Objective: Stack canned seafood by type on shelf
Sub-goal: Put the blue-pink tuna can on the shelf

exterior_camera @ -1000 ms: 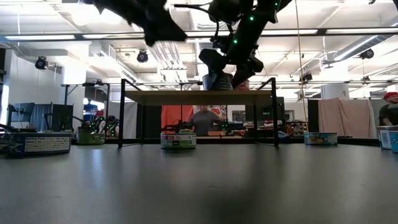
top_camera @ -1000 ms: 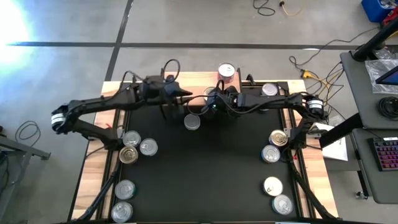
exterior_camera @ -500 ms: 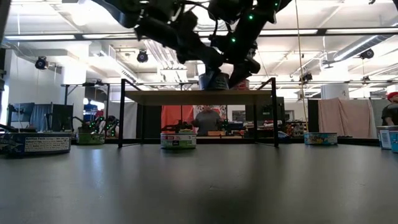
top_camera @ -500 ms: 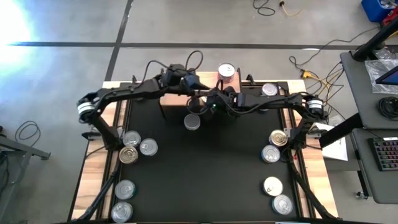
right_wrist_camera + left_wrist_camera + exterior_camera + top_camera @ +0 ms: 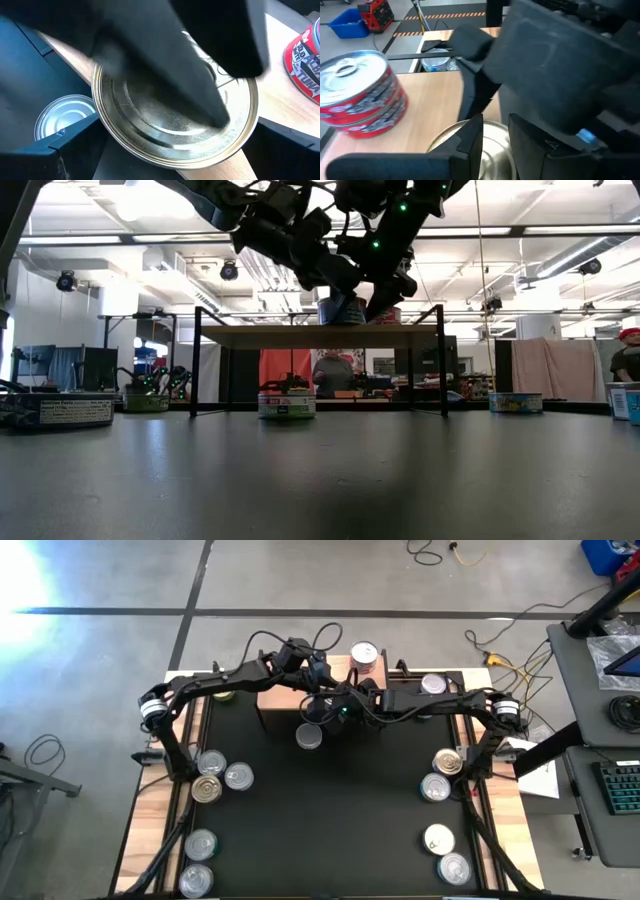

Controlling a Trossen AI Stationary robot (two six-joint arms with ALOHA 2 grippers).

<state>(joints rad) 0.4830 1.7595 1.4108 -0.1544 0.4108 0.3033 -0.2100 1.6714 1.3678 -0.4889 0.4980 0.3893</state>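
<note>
The shelf (image 5: 280, 700) stands at the mat's far edge. A silver-lidded can (image 5: 170, 105) sits on its board near the front edge, with my right gripper (image 5: 335, 708) closed around it. My left gripper (image 5: 322, 690) reaches in from the table's left. Its two nearly closed fingers (image 5: 470, 137) hang right over that can's lid, with nothing between them. Two red-labelled cans (image 5: 360, 105) are stacked on the shelf's far side. Another silver can (image 5: 310, 735) stands on the mat by the shelf's front. My right gripper holds the silver can by opposite sides of its rim (image 5: 105, 127), one finger on each side. The fingers slant down from the table's right. The can's bottom rests on the shelf board (image 5: 300, 335), lid up. My left gripper lies over the lid (image 5: 215, 112); whether it touches, I cannot tell.
Clusters of cans stand on the mat at the left (image 5: 215, 775) and near left (image 5: 198, 862), at the right (image 5: 440, 775) and near right (image 5: 447, 855). One can (image 5: 432, 685) sits beside the shelf's right end. A person (image 5: 332, 370) shows beyond the table.
My left gripper has swung toward the table's right along the shelf, sunk a little and rolled, ending over the can that my right gripper holds. The can has stayed where it was.
</note>
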